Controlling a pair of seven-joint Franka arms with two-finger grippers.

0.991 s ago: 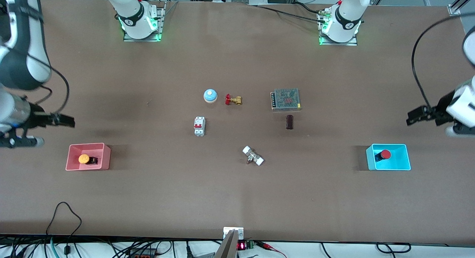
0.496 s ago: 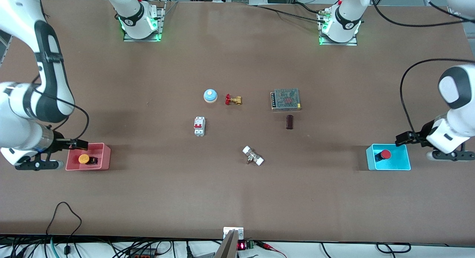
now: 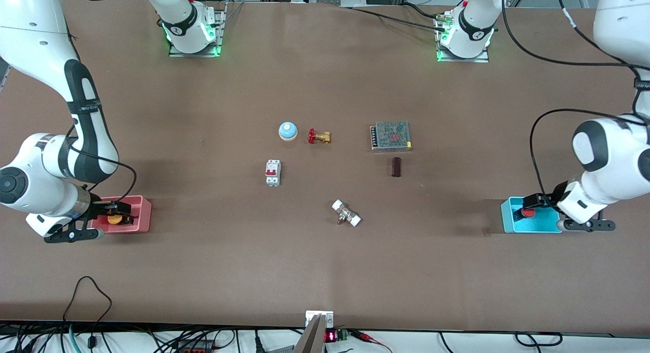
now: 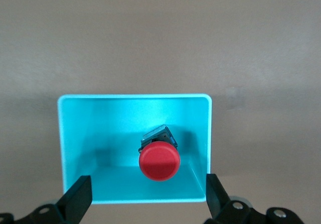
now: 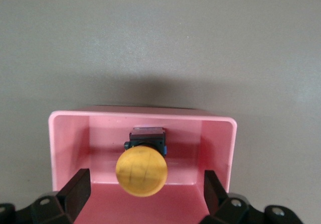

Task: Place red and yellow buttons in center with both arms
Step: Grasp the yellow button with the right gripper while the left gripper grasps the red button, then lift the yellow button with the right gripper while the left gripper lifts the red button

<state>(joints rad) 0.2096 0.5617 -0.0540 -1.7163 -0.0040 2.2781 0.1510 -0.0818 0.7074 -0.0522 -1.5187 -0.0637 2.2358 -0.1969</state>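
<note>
The yellow button (image 3: 115, 219) lies in a pink bin (image 3: 144, 216) at the right arm's end of the table. My right gripper (image 3: 121, 210) hangs open just above it; in the right wrist view the yellow cap (image 5: 141, 171) sits between the spread fingers (image 5: 75, 190) inside the pink bin (image 5: 143, 114), untouched. The red button (image 3: 528, 212) lies in a cyan bin (image 3: 508, 222) at the left arm's end. My left gripper (image 3: 532, 201) hangs open just above it; in the left wrist view the red cap (image 4: 159, 162) sits between the fingers (image 4: 79, 198) inside the cyan bin (image 4: 134, 98).
In the middle of the table stand a blue-and-white bell (image 3: 287, 131), a brass valve with a red handle (image 3: 319, 136), a white circuit breaker (image 3: 272, 172), a mesh-topped power supply (image 3: 390, 136), a dark cylinder (image 3: 396, 167) and a white-ended fitting (image 3: 346, 213).
Both arms have swung in from the table's ends and come down, each open gripper now low over its bin and button. The buttons have not moved.
</note>
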